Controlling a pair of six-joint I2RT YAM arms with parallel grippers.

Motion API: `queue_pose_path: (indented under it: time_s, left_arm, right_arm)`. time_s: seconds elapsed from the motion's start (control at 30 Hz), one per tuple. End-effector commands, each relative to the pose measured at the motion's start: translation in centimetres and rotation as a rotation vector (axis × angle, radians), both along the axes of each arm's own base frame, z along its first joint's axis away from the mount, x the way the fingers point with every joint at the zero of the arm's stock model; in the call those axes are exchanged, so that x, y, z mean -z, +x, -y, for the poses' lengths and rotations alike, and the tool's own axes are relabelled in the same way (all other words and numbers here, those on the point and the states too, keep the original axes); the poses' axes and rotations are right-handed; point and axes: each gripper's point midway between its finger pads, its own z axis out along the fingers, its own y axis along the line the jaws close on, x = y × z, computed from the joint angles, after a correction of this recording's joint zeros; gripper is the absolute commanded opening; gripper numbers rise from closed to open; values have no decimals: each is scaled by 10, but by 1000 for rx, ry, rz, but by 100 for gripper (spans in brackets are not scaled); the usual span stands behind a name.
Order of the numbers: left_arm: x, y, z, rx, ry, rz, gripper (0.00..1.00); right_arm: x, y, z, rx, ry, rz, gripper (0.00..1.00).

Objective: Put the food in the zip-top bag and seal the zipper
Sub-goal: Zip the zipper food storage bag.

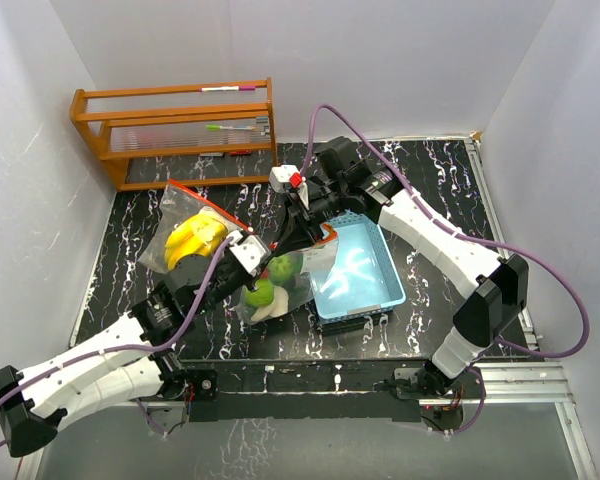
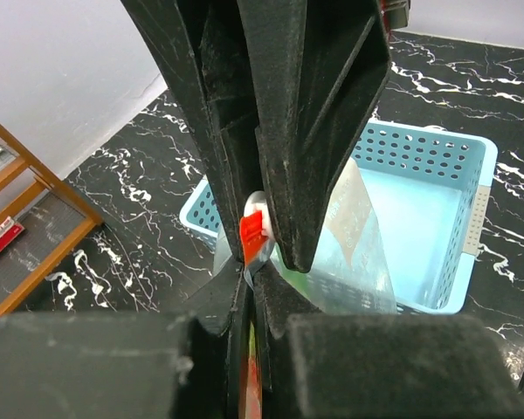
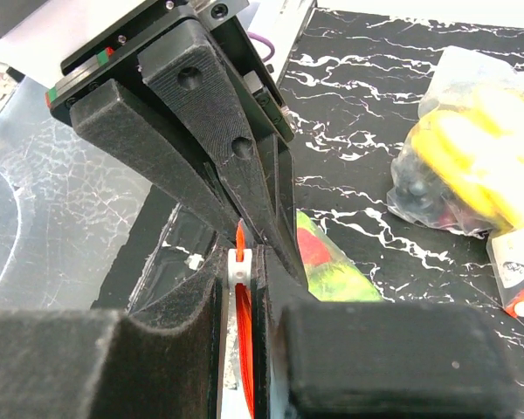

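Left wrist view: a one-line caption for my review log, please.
Left gripper and right gripper both pinch the red-orange zipper of the zip-top bag, with the blue basket behind.

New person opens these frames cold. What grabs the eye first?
The two arms meeting mid-table: the left gripper and right gripper are nose to nose, each pinched on the red-orange zipper of the clear zip-top bag, which holds green and red toy food beside the blue basket. Next come the second bag, full of yellow pieces just left of them, and the wooden rack at the back left.
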Motion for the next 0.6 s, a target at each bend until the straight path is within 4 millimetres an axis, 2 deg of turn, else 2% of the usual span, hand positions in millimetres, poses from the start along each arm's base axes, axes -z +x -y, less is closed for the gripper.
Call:
queue_pose_path:
  time_s: [0.0,0.07,0.2,0.3,0.57]
  left_arm:
    - [-47,-5,9,50,-83,72,0]
    - [-56,-5,7,43,-104,76,0]
    - [-72,-8,-6,8,-162,99,0]
    - [-76,-10,-14,-8,-189,99,0]
    - [-77,-13,-27,-39,-204,101,0]
  right_arm:
    - [-19,-3,-2,-5,42,69,8]
    - [-14,4,-2,33,20,86,8]
    - [-5,32,-3,185,-44,138,8]
    - [0,46,-2,258,-74,168,8]
    - [20,49,0,258,-123,165,8]
